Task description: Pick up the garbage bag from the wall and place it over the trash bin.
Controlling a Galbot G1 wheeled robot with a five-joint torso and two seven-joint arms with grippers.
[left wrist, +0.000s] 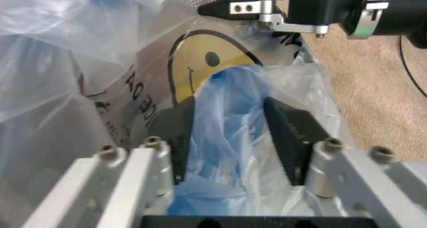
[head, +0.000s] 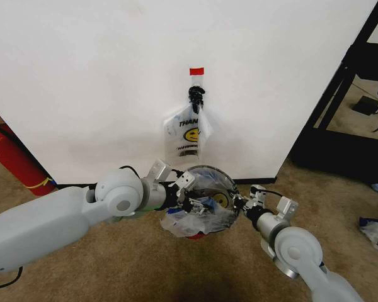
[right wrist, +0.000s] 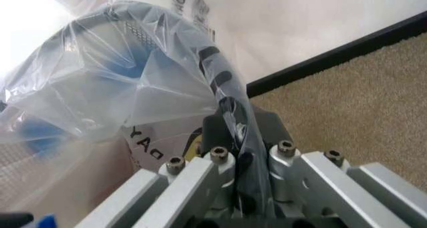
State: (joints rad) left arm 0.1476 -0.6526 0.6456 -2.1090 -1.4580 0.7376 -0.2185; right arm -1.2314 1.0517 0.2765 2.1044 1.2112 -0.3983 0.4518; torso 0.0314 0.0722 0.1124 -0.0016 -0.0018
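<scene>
Both arms reach forward from the near edge of the head view and meet at the bin (head: 205, 189), which stands on the carpet (head: 113, 270) just in front of the wall (head: 113, 75). On the left, the left pincer (head: 190, 202) sits at the bin's near-left rim; in its wrist view the two dark pads (left wrist: 290, 135) stand partly apart with a bunched blue fold of the bag (left wrist: 227, 138) running between them, the plastic filling most of the gap, and the pincer is still closing around that fold without gripping it yet. Across the bin, the right pincer (head: 241, 204) is at the near-right rim; its wrist view shows its fingers (right wrist: 283, 160) drawn close together on a thin dark-printed strip of bag film, pinched tight. That film stretches up and over the curved mesh rim of the bin (right wrist: 143, 32). From the head view the bag (head: 198, 217) lies draped over the bin's mouth, with crumpled translucent plastic and blue patches hanging down the near side and a yellow smiley showing inside the rim. Behind the bin, a second, flat white smiley bag (head: 188, 132) hangs from a black hook (head: 196, 97) on the wall, under a red tape strip (head: 196, 71). A red extinguisher (head: 12, 157) leans at the far left by the black baseboard (head: 264, 180).
</scene>
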